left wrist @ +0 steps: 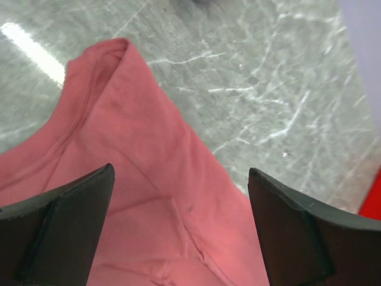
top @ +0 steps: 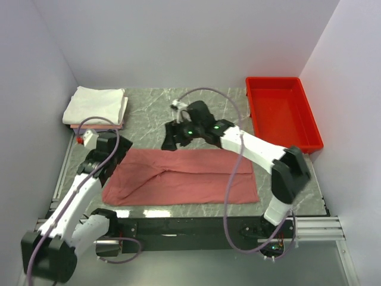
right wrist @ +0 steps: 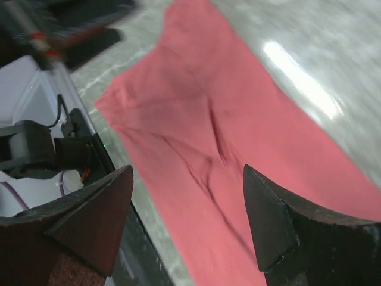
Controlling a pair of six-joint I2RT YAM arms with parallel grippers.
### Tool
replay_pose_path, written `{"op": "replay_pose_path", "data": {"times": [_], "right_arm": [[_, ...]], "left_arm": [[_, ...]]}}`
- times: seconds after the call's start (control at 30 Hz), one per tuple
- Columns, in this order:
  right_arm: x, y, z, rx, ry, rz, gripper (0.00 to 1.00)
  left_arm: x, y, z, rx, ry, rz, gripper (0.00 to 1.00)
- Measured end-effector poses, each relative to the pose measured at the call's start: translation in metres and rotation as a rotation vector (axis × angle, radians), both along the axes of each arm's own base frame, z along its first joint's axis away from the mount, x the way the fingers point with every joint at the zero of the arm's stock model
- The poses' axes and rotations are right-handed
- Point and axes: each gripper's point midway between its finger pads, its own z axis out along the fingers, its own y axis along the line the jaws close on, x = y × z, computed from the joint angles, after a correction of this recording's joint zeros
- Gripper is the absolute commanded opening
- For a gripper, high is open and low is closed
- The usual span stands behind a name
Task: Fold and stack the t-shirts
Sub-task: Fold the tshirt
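Observation:
A dusty salmon-red t-shirt [top: 184, 177] lies flat as a long folded strip across the front of the marble table. A folded white t-shirt [top: 95, 104] rests on a pale pink one [top: 95, 126] at the back left. My left gripper [top: 121, 154] hovers over the red shirt's left end, jaws wide open and empty; in the left wrist view [left wrist: 180, 174] the shirt [left wrist: 119, 119] lies below the fingers. My right gripper [top: 171, 140] hangs open high above the shirt's back edge; the right wrist view [right wrist: 187, 173] shows the shirt [right wrist: 238, 101] beneath, untouched.
A rigid bright red tray [top: 283, 113] stands at the back right, and its corner shows in the left wrist view [left wrist: 372, 199]. White walls close in the table on three sides. A black rail [top: 196, 226] runs along the near edge.

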Motion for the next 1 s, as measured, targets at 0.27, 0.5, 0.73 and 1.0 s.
{"op": "replay_pose_path", "data": {"times": [0.27,0.5,0.73,1.0], "right_arm": [[0.019,0.078,-0.057,-0.058,0.012,0.162,0.76],[0.006,0.109,-0.087,-0.068,0.054,0.255,0.61],[0.014,0.125,-0.101,-0.073,0.054,0.274,0.58],[0.009,0.121,-0.133,-0.126,0.113,0.277,0.56]], "left_arm": [[0.035,0.003,-0.043,-0.032,0.115,-0.104,0.99],[0.047,-0.001,-0.076,-0.128,0.183,-0.192,1.0],[0.046,0.007,-0.089,-0.172,0.2,-0.193,1.0],[0.045,0.01,-0.095,-0.178,0.201,-0.198,1.0]]}}
